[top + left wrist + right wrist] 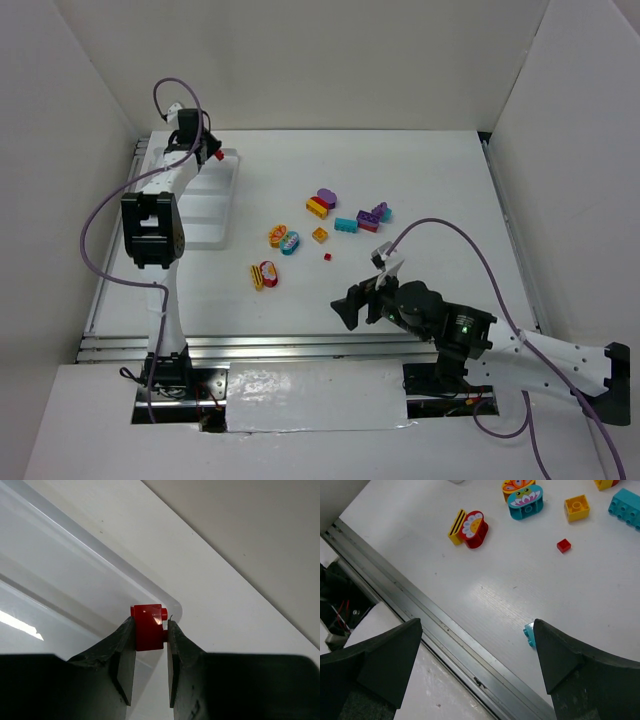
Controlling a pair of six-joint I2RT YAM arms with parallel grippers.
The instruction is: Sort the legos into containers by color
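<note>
One small red square plastic brick (148,626) is clamped between the fingers of the left gripper (148,647). It hangs over the rounded far corner of the white plastic tray (75,565); contact with the tray cannot be told.

The right gripper (477,665) has its jaws spread wide and holds nothing. One small teal brick (529,634) lies just beside one finger, and the metal rail (445,630) runs below.

About fourteen loose bricks lie between the arms:
- about eight in a far cluster (346,225);
- four mid-table (290,242);
- two nearest (269,272).

The left arm (150,230) hides part of the tray.
</note>
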